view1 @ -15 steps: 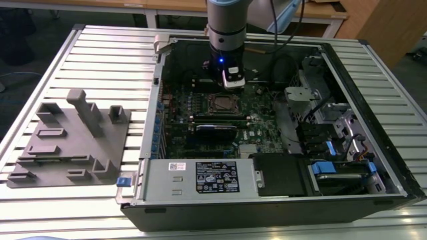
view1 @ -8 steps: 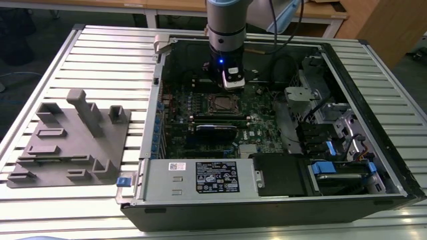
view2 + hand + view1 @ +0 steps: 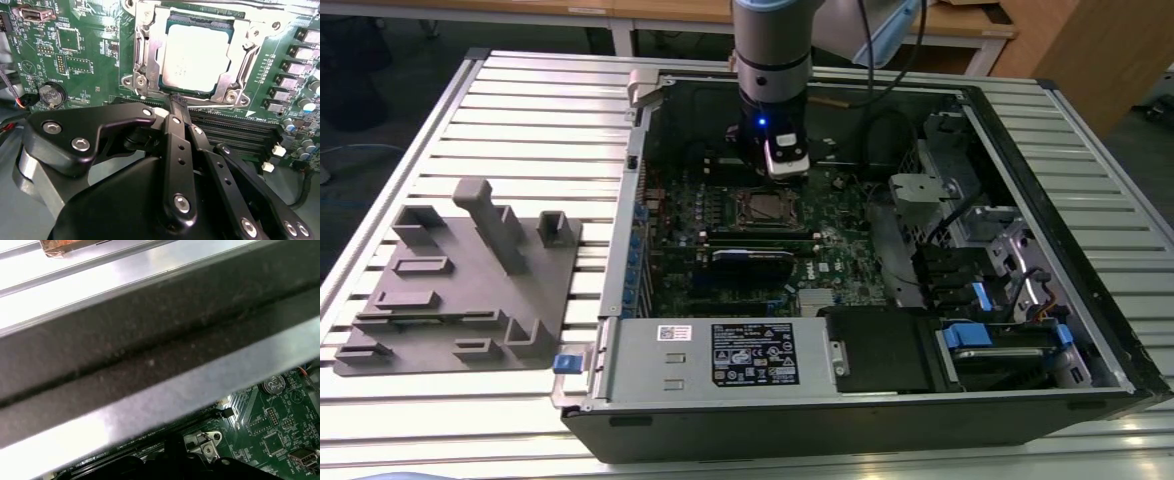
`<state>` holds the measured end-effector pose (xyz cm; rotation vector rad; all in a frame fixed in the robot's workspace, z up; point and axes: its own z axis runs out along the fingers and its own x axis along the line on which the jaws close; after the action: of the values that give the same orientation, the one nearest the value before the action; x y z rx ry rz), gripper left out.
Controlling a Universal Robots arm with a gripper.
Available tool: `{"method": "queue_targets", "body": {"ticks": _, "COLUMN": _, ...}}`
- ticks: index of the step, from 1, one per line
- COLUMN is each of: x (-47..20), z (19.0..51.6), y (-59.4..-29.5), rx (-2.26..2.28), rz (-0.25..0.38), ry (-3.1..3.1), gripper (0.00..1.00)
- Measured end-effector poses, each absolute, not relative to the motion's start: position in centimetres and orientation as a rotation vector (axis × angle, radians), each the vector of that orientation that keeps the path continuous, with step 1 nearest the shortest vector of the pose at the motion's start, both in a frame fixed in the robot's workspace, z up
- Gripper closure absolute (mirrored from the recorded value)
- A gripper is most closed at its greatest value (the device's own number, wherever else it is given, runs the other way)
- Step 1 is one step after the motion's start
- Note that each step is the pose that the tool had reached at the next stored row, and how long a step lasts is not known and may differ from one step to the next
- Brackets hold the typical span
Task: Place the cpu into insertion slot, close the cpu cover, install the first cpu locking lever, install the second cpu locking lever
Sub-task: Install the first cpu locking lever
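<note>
In the second wrist view the cpu lies flat in the insertion slot, its pale silver face showing. The cpu cover is folded down around it, framing the chip through its window. My gripper is shut, its black fingers meeting in a point right at the socket's edge beside the memory slots. The tips pinch nothing. In the exterior view the gripper hangs just behind the insertion slot inside the open computer case.
Long black memory slots run beside the socket, and a coin battery sits on the green board. The case wall is close in the first wrist view. A grey fixture block lies at the exterior view's left, and drive bays at its right.
</note>
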<state>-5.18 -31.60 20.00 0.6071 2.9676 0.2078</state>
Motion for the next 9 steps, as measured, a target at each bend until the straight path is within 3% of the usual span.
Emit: {"method": "queue_targets", "body": {"ticks": 9, "x": -5.19, "z": 20.0, "y": -31.32, "rx": 0.622, "rz": 0.206, "ry": 2.964, "gripper": 0.9}}
